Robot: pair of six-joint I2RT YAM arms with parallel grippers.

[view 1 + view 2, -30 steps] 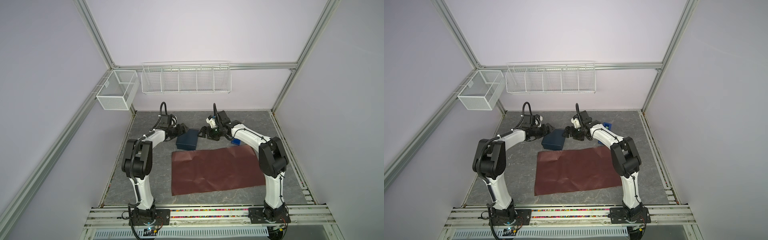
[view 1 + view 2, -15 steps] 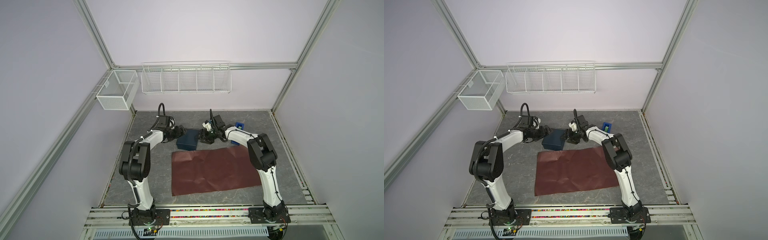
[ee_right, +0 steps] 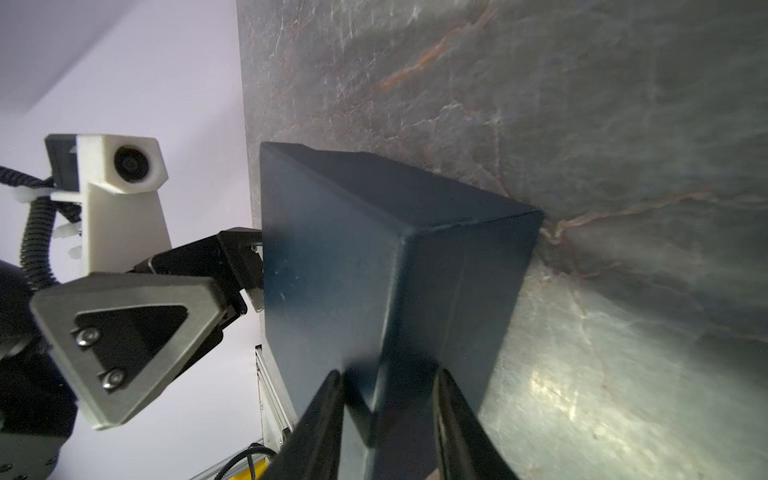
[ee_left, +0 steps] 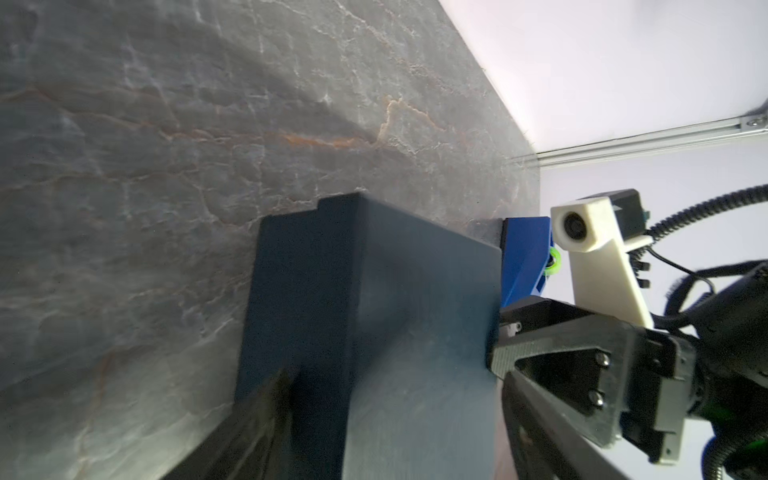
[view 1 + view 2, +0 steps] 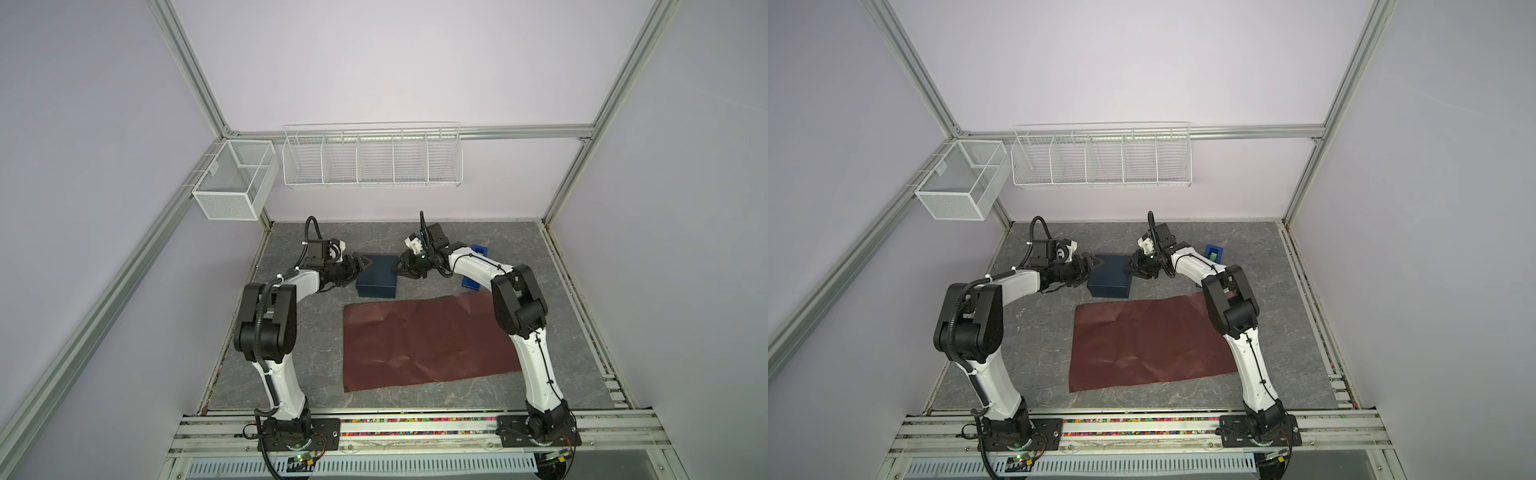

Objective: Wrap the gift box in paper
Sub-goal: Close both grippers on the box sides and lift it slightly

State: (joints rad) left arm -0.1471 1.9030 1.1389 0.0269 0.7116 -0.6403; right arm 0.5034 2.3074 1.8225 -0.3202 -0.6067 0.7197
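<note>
The dark navy gift box stands on the grey table just behind the red-maroon paper, which lies flat and creased. My left gripper is at the box's left side, open, with its fingers straddling the box; a gap shows beside one finger. My right gripper is at the box's right side, with its jaws closed onto a corner edge of the box. The box rests on the table.
A bright-blue tape dispenser with a green roll sits behind the right arm. Two white wire baskets hang on the back wall and the left frame. Aluminium rails border the table's front.
My right gripper has swung left to the box and narrowed its jaws onto the corner. My left gripper has drawn back a little to the left, still at the box's left side.
</note>
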